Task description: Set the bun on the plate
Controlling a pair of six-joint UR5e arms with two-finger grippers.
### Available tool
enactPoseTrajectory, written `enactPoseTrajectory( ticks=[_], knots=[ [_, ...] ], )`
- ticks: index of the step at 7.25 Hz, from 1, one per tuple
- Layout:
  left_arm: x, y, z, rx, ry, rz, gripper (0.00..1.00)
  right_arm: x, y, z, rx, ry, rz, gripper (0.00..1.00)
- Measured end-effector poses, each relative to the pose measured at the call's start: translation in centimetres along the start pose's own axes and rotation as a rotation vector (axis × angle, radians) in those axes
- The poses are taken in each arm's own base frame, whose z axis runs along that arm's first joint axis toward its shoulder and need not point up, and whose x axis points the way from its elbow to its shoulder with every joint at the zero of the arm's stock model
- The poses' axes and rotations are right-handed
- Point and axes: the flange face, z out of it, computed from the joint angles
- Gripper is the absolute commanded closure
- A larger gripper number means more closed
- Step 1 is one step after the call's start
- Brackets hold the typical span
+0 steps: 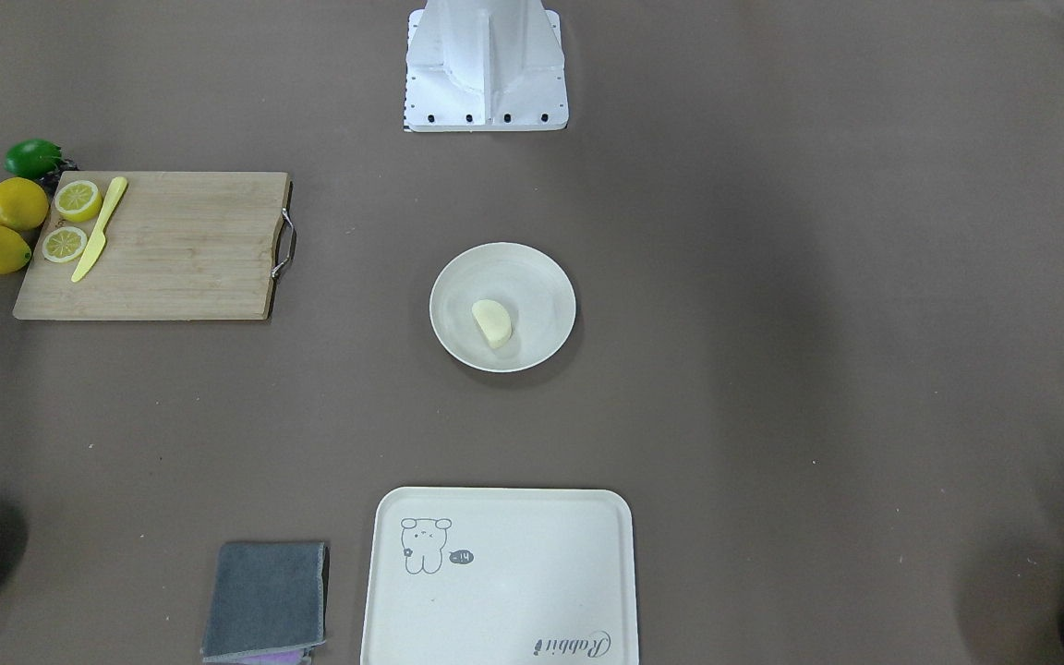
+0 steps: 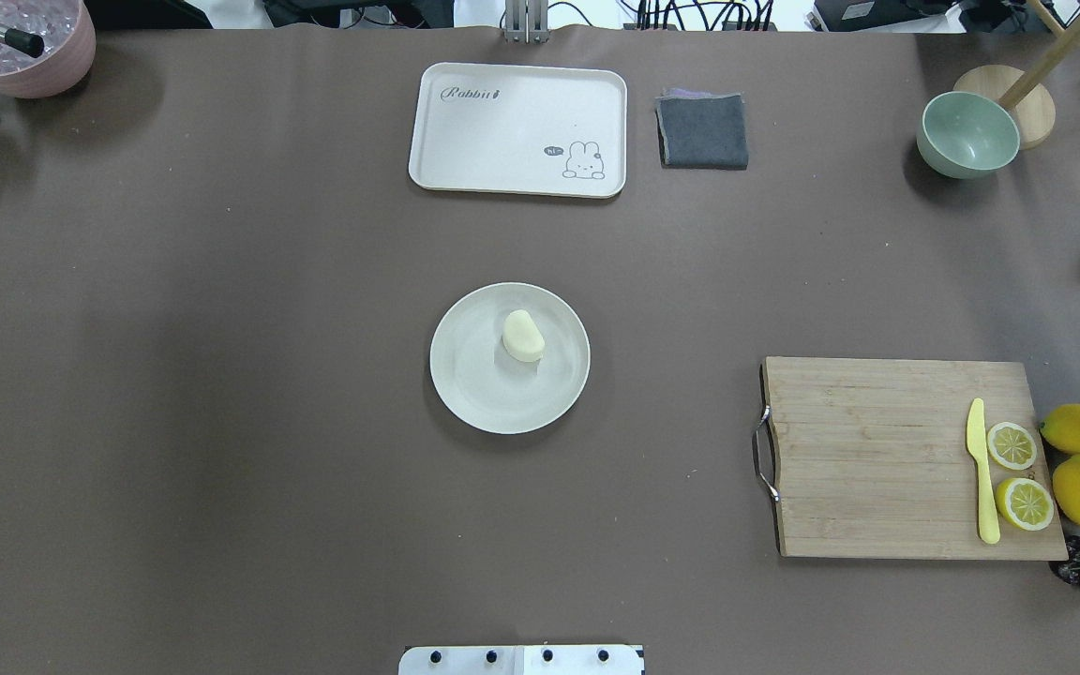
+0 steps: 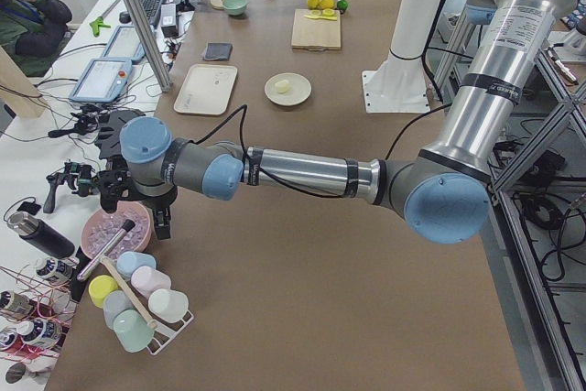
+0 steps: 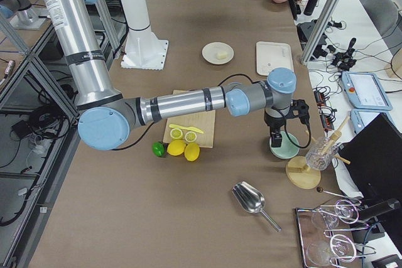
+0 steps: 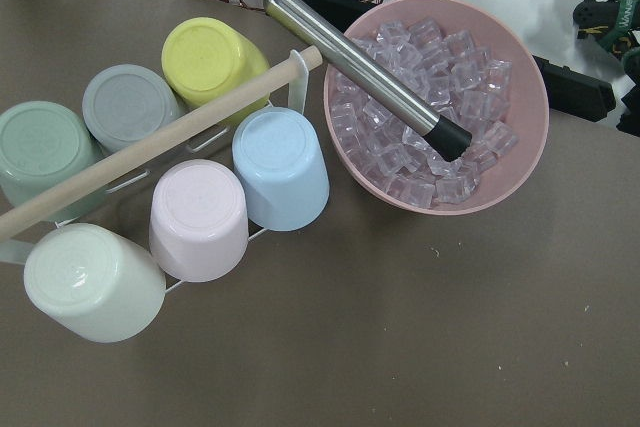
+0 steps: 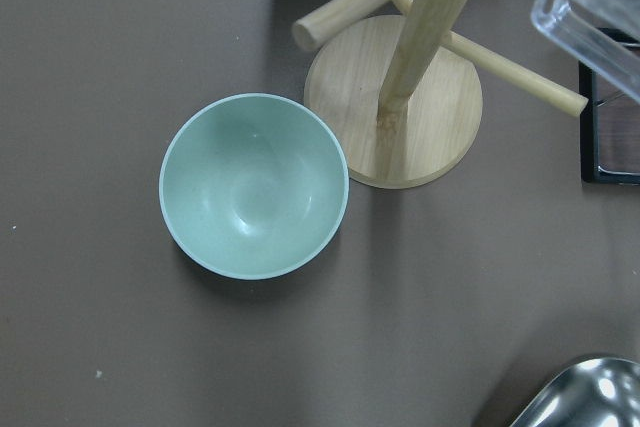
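From the front, the bun [image 1: 492, 323] lies on the plate [image 1: 537, 277], slightly off its middle, flat cut side to one side and rounded back to the other; no arm is near it. From overhead, the bun [image 2: 522, 336] sits inside the rim toward the tray [image 2: 465, 141], so the task looks done. It reads as light, smooth and probably soft, so it would likely squash or slip under a hard pinch. If it needs moving, a gentle hold across its short width, flat side against rounded side, low down and clear of the plate, seems best. In the left side view the left gripper [image 3: 157, 217] hangs over the pink bowl [image 3: 96, 226], well apart from the plate; I cannot tell how its jaws stand. In the right side view the right gripper [image 4: 274, 135] hangs over the green bowl [image 4: 284, 149], also far off, and its jaws are equally unreadable. The left wrist view shows only the ice-filled pink bowl and cups [image 5: 200, 217], no fingers. The right wrist view shows the green bowl beside a wooden stand [image 6: 395, 117], no fingers either.
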Motion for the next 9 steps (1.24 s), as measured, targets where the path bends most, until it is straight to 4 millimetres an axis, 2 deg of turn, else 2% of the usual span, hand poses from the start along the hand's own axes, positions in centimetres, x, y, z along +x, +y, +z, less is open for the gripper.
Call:
enactPoseTrajectory(
  ticks=[4, 6, 9],
  knots=[
    [-1.4, 0.8, 1.2, -0.01, -0.03, -0.009, 0.02, 1.8, 0.8, -0.2, 0.004, 0.007, 0.019, 0.0],
    [-2.7, 1.0, 1.9, 0.0, -0.082, 0.05, 0.02, 2.0, 0.7, -0.5, 0.01, 0.01, 0.02, 0.0],
    [-3.6, 1.4, 2.4, -0.01, -0.099, 0.095, 0.02, 1.7, 0.5, -0.9, 0.019, 0.006, 0.015, 0.0]
  ],
)
